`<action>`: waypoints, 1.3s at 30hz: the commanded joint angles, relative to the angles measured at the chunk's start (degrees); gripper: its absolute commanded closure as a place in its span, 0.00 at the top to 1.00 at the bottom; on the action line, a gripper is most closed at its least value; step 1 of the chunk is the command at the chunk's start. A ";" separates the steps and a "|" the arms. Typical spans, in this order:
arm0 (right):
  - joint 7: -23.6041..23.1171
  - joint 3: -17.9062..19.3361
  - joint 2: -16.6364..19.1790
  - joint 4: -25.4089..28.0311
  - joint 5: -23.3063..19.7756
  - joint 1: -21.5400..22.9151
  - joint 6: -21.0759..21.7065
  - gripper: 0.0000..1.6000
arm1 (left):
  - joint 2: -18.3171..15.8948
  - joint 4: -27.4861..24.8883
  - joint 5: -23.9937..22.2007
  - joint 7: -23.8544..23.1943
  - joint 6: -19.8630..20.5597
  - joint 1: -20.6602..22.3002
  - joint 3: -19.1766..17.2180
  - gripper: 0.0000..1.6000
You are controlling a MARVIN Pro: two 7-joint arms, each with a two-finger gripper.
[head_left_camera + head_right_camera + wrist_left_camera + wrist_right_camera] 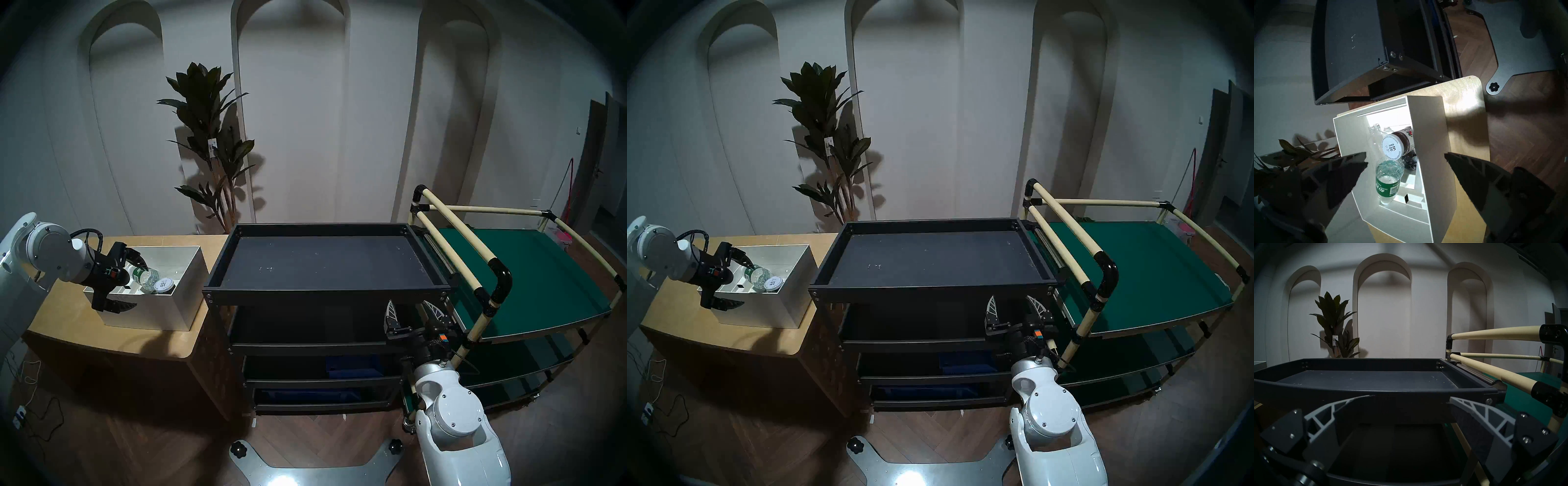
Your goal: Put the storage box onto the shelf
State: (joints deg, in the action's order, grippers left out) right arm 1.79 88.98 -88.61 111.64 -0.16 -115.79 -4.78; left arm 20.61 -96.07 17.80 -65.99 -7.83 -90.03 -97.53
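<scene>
On the tan bench at the robot's left sits the storage box, a white lidless box with thin walls, standing upright just beside the left end of the shelf, whose black top tray is bare. Inside the box lie a clear water bottle with a green label and a brown jar with a white lid, leaning against each other.

The left gripper hangs over the box's left end, angled downward, its fingers spread wide apart and holding nothing. In the head view one finger is above the box's open interior and the other lies outside the near wall, so the fingers appear to straddle that near long wall; whether either touches it cannot be told. The box's long axis runs roughly left to right, pointing toward the shelf.

The right gripper waits level below the shelf's front right corner, fingers apart and empty, well apart from the box. The left arm is plainly the nearer one. The likely next need is to close on the wall, then lift and carry the box rightward over the tray's raised rim; the loose contents could shift as it tilts.
</scene>
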 commanded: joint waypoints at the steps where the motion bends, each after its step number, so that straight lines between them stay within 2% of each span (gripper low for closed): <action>1: 0.01 0.00 -0.01 0.95 0.00 0.54 -0.31 1.00 | 0.17 0.66 -0.09 0.91 0.26 2.75 0.64 1.00; 39: 0.00 -0.01 0.00 -0.22 0.00 1.34 -0.31 1.00 | 5.92 10.50 -0.60 3.32 2.95 10.10 9.79 1.00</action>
State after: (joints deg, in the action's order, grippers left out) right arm 1.79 88.98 -88.60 110.45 -0.16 -114.94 -4.78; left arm 25.84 -86.34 16.93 -63.11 -5.00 -82.81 -87.98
